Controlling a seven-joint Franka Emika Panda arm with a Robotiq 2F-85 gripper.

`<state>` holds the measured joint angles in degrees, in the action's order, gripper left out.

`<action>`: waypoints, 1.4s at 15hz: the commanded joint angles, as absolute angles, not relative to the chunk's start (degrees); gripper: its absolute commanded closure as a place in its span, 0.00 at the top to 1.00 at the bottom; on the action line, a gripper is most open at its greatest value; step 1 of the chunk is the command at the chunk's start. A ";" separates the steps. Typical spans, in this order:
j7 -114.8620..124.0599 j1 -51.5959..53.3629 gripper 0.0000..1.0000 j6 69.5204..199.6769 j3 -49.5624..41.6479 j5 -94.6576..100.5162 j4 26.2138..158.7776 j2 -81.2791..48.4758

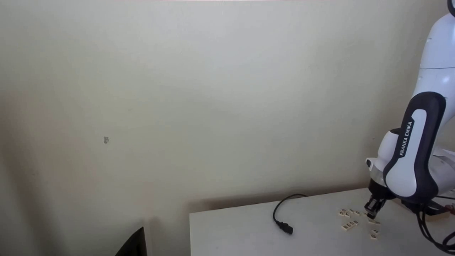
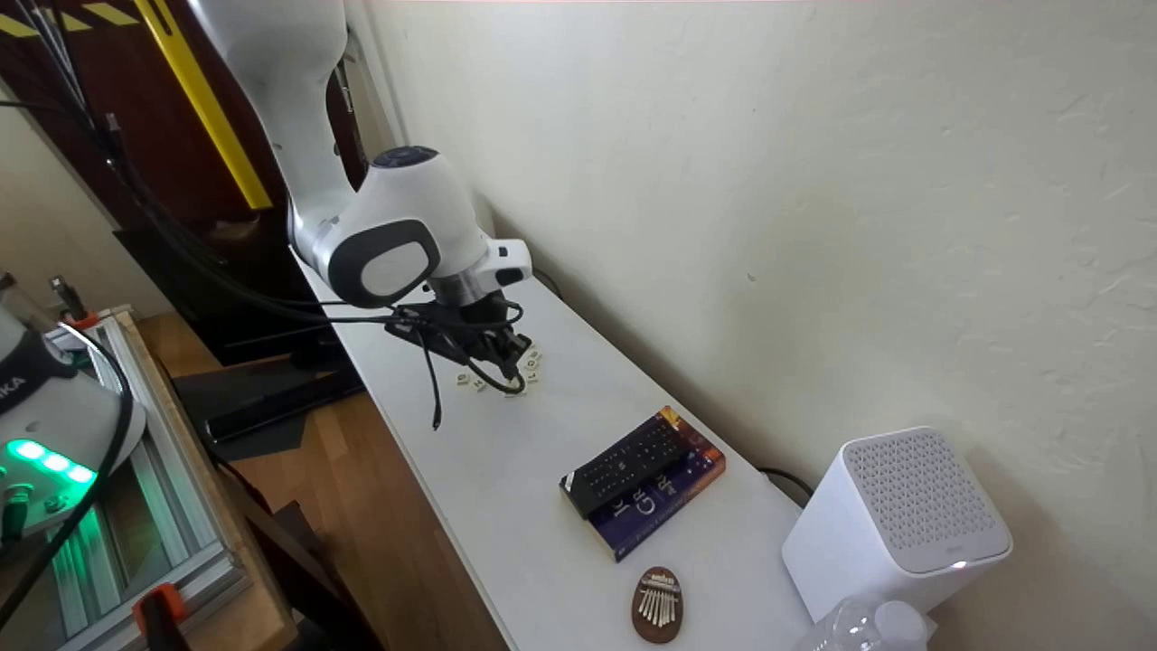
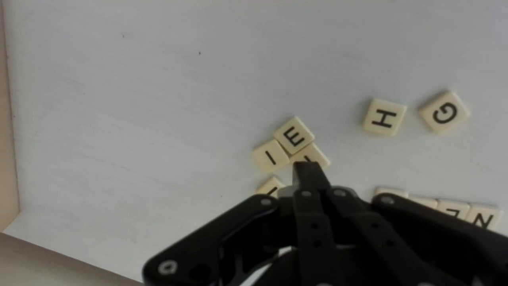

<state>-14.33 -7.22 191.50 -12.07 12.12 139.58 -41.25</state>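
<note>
My gripper (image 3: pixel 311 171) points down over a white table, its fingers pressed together with nothing visible between them. It also shows in both exterior views (image 1: pixel 370 215) (image 2: pixel 519 362). The fingertips partly cover a cream letter tile (image 3: pixel 318 154) in the wrist view; I cannot tell whether they touch it. That tile lies against an E tile (image 3: pixel 294 135) and an I tile (image 3: pixel 270 155). Another tile (image 3: pixel 270 186) is half hidden by the gripper. An H tile (image 3: pixel 384 117) and a G tile (image 3: pixel 445 113) lie to the right. A row of tiles reading NEON (image 1: pixel 350 225) is partly hidden in the wrist view (image 3: pixel 483 216).
A black power cable plug (image 1: pixel 285 228) lies on the table (image 1: pixel 231 234), which stands along a wall. A black keyboard (image 2: pixel 626 466) rests on a purple book (image 2: pixel 673 502). A thumb piano (image 2: pixel 657 606), a white box-shaped device (image 2: pixel 868 533) and a clear bottle (image 2: pixel 854 628) stand farther along.
</note>
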 commanded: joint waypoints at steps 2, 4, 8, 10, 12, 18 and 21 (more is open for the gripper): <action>-13.33 -6.95 0.00 193.38 -11.76 11.19 142.40 -37.68; -12.96 -8.21 0.00 193.24 -10.01 11.52 141.77 -37.84; -12.03 -10.00 0.00 192.51 -6.66 11.81 139.66 -39.27; -11.84 -10.56 0.00 192.41 -5.57 11.85 138.84 -39.78; -11.91 -10.84 0.00 192.17 -4.91 11.92 137.83 -40.50; -12.12 -11.15 0.00 191.03 -4.33 12.03 134.46 -43.27; -12.09 -11.02 0.00 190.59 -4.10 11.97 133.02 -44.34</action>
<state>-12.37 -10.07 191.95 -5.31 12.12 135.41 -42.73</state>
